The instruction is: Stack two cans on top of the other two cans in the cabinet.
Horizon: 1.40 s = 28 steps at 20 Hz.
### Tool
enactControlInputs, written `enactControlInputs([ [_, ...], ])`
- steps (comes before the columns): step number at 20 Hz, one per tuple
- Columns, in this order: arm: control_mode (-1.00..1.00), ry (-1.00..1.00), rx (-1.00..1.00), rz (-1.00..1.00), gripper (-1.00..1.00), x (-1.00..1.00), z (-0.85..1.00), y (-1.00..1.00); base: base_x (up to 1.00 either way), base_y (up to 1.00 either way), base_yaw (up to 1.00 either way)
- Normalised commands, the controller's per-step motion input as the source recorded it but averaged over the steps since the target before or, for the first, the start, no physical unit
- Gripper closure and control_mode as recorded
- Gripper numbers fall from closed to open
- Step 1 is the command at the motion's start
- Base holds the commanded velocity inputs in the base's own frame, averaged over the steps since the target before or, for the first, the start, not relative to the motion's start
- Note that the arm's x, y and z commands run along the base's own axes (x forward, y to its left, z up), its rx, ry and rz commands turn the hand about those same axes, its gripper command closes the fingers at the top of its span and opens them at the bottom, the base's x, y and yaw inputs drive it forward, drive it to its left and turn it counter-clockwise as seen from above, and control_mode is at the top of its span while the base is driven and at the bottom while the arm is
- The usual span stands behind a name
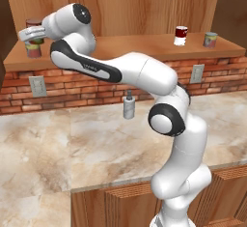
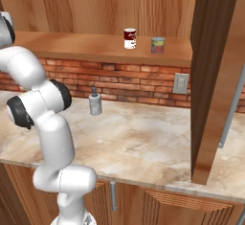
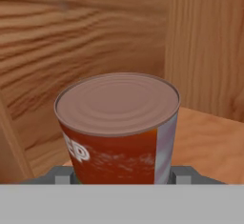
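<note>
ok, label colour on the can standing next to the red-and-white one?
Grey-green can with a red and yellowish label, beside the red-and-white can; the right base view shows it best.

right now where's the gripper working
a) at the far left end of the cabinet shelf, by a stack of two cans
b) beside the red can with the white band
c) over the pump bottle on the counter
a: in the left base view the gripper sits at the far left end of the cabinet shelf, around the upper can of a stack; the red can with the white band stands far to the right.
</note>
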Motion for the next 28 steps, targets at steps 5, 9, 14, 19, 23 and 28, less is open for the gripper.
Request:
enactControlInputs([
  [5,-1.00,0.00,-0.02,0.00,1.00,0.09,0.04,0.09,0.00,0.00,0.00],
  [9,-1.00,0.00,0.00,0.00,1.00,0.10,0.00,0.08,0.00,0.00,0.00],
  [14,-1.00,0.00,0.00,0.00,1.00,0.11,-0.01,0.07,0.00,0.00,0.00],
  [19,-1.00,0.00,0.00,0.00,1.00,0.15,-0.02,0.06,0.00,0.00,0.00],
  [23,-1.00,0.00,0.00,0.00,1.00,0.10,-0.06,0.03,0.00,0.00,0.00],
  [28,-1.00,0.01,0.00,0.00,1.00,0.10,-0.03,0.04,0.00,0.00,0.00],
])
